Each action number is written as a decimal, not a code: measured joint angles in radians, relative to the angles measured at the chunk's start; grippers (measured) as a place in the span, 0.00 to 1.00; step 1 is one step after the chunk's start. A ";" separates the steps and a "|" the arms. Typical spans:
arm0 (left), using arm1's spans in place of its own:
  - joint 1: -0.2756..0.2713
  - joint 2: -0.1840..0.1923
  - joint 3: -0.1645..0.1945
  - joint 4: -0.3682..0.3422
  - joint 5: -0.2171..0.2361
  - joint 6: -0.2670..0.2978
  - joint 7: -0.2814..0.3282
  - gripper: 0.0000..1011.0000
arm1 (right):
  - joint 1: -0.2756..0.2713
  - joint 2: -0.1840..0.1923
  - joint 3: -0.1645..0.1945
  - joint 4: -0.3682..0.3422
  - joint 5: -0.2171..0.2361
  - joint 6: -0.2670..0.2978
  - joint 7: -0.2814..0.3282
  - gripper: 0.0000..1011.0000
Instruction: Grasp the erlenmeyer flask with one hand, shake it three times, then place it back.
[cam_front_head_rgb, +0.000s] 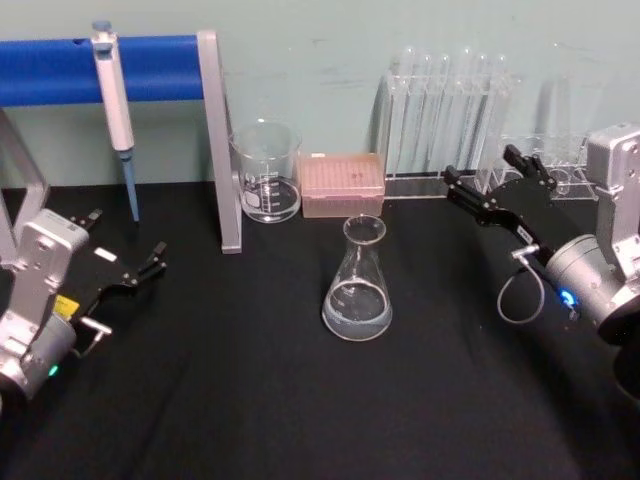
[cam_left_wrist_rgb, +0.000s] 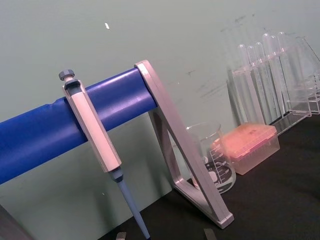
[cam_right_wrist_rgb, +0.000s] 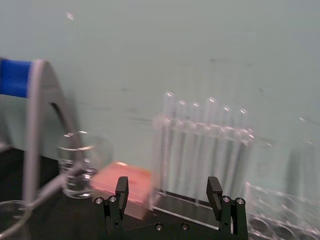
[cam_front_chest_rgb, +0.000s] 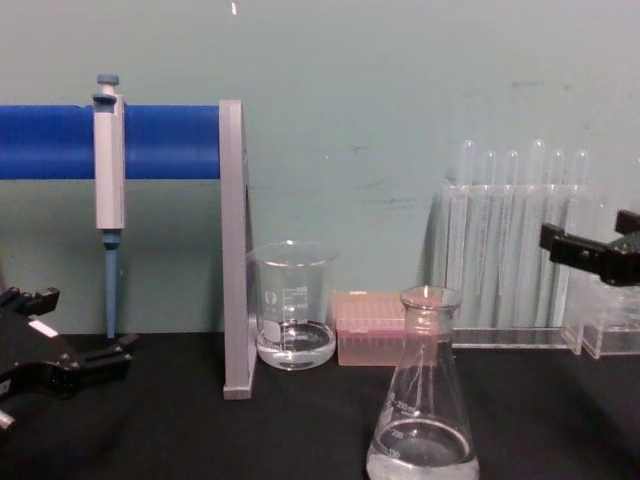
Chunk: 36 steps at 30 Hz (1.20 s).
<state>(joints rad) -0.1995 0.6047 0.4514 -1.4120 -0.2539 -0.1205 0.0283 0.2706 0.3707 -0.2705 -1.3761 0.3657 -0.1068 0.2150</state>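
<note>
Erlenmeyer flask (cam_front_head_rgb: 357, 285) stands mid-table, untouched. My right gripper (cam_front_head_rgb: 484, 185) hovers right of it near the test tube rack (cam_front_head_rgb: 445, 115), jaws wide, empty. Left gripper (cam_front_head_rgb: 140, 262) parked, open. Risk — clipping the narrow neck, tipping liquid.

Pale green wall (cam_front_head_rgb: 330, 40) behind; black tabletop (cam_front_head_rgb: 250, 400), possibly cloth-covered.

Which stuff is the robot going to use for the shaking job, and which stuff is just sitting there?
For the job:
- clear glass cone-shaped flask with a little liquid, standing alone mid-table
- right black two-fingered hand, open, held above the table

Just sitting there:
- straight-walled glass beaker
- pink plastic tip box
- clear test tubes in a rack
- grey-and-blue pipette hanging on the blue bar
</note>
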 joint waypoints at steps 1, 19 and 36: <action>0.000 0.000 0.000 0.000 0.000 0.000 0.000 0.99 | 0.002 -0.014 0.002 0.014 -0.021 -0.002 -0.030 0.99; 0.000 0.000 0.000 0.000 0.000 0.000 0.000 0.99 | 0.030 -0.099 0.002 0.187 -0.156 -0.010 -0.144 0.99; 0.000 0.000 0.000 0.000 0.000 0.000 0.000 0.99 | 0.032 -0.117 0.019 0.215 -0.190 0.018 -0.119 0.99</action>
<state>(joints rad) -0.1995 0.6047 0.4514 -1.4120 -0.2539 -0.1205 0.0283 0.3024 0.2542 -0.2517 -1.1610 0.1758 -0.0892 0.0962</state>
